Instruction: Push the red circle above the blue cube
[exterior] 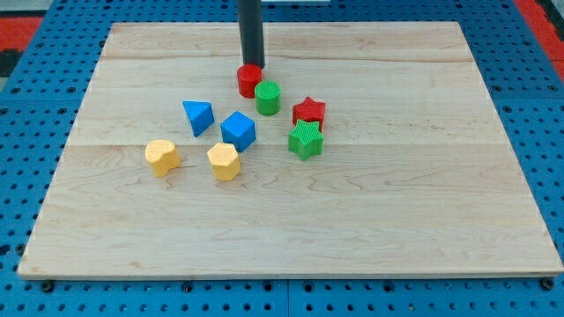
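The red circle (248, 81) lies on the wooden board (397, 202), above and slightly to the view's right of the blue cube (238, 130). My tip (253, 65) stands at the red circle's top edge, touching or nearly touching it. The dark rod rises straight up out of the view's top. A green circle (268, 97) sits right against the red circle's lower right side.
A blue triangle (198, 116) lies left of the blue cube. A red star (309, 111) and a green star (306, 140) sit to its right. Two yellow blocks (162, 157) (224, 161) lie below it. Blue pegboard surrounds the board.
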